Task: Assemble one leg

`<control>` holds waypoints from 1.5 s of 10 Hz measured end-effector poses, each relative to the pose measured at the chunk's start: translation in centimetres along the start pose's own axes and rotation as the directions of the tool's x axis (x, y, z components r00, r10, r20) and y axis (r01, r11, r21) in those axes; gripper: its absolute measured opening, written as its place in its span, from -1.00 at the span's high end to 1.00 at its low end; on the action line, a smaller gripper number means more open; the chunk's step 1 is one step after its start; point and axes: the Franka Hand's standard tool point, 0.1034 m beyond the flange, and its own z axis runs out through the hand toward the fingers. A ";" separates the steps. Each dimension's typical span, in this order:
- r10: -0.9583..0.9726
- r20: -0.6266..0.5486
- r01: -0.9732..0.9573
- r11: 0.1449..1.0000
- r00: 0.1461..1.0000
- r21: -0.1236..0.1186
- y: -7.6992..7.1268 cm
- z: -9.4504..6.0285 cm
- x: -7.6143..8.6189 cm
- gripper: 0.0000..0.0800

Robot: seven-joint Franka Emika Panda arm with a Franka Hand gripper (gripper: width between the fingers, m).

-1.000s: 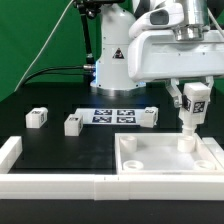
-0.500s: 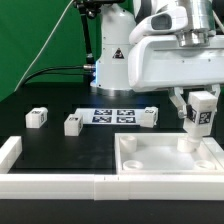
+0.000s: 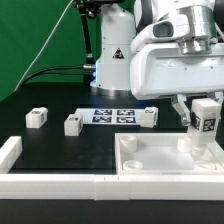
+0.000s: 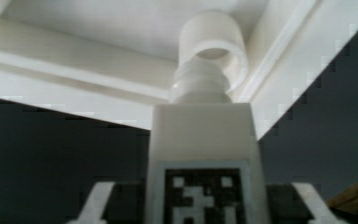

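My gripper (image 3: 203, 116) is shut on one white leg (image 3: 206, 124), tag facing out, and holds it upright over the near right corner of the large white tray piece (image 3: 160, 163) at the exterior view's right. The leg's lower end is at or just above the corner socket (image 3: 197, 144). In the wrist view the leg (image 4: 202, 130) runs out from between the fingers (image 4: 105, 200), and its round tip (image 4: 211, 40) points into the tray's corner (image 4: 274, 50). Three more tagged legs (image 3: 37, 117) (image 3: 73, 123) (image 3: 148, 117) lie on the black table.
The marker board (image 3: 112, 115) lies flat between the loose legs, in front of the robot base (image 3: 112, 60). A low white barrier (image 3: 50, 185) runs along the front edge and turns up at the exterior view's left (image 3: 9, 150).
The gripper has moved toward the exterior view's right with the leg in it, from over the tray's far right corner to over its near right corner. The loose legs have not moved.
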 end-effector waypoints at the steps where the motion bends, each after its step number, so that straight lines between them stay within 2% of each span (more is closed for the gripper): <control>1: 0.000 0.000 0.000 1.000 1.000 0.000 0.0 0.0 0.0 0.28; 6: 0.004 0.006 -0.004 1.000 1.000 0.006 -0.1 1.6 -0.3 0.28; 10: -0.006 0.011 0.006 1.000 1.000 0.015 -1.0 2.1 -0.5 0.28; 13: -0.005 0.015 0.005 1.000 1.000 0.016 -1.0 2.7 -1.2 0.28; 15: -0.015 -0.035 0.015 1.000 0.999 0.005 -0.8 2.9 -1.0 0.28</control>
